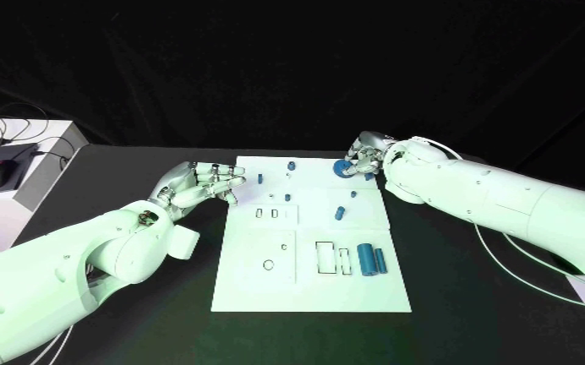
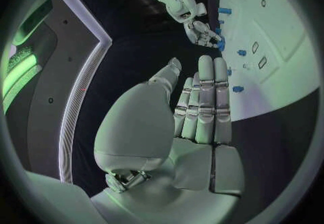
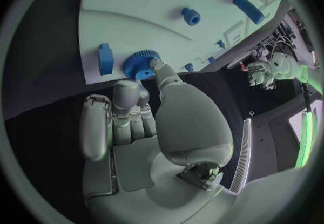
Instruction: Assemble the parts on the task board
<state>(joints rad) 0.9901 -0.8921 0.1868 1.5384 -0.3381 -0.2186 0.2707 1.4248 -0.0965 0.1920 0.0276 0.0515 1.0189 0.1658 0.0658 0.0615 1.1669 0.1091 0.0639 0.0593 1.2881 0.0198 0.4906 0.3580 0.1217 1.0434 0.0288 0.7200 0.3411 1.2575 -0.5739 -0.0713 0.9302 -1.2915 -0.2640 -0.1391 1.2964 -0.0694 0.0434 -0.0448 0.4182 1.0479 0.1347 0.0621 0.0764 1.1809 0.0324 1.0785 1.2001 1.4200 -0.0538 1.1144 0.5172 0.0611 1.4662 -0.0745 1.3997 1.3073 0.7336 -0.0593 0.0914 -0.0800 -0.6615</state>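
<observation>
The white task board (image 1: 311, 285) lies mid-table. At its far right corner sits a blue gear (image 1: 345, 167), with my right hand (image 1: 369, 157) over it. In the right wrist view the thumb (image 3: 162, 73) presses on the rim of the gear (image 3: 140, 64) while the other fingers (image 3: 128, 102) are curled close beside it. My left hand (image 1: 201, 183) hovers at the board's far left corner with its fingers (image 2: 202, 100) stretched out, holding nothing. Two blue cylinders (image 1: 372, 260) lie at the near right. Small blue pegs (image 1: 292, 165) stand at the far end.
A small blue block (image 3: 105, 58) lies beside the gear, and a blue nut (image 3: 191, 16) sits further in on the board. Empty slots (image 1: 327, 257) and holes (image 1: 268, 264) mark the board's near half. A white box with cables (image 1: 30, 166) stands at the table's far left.
</observation>
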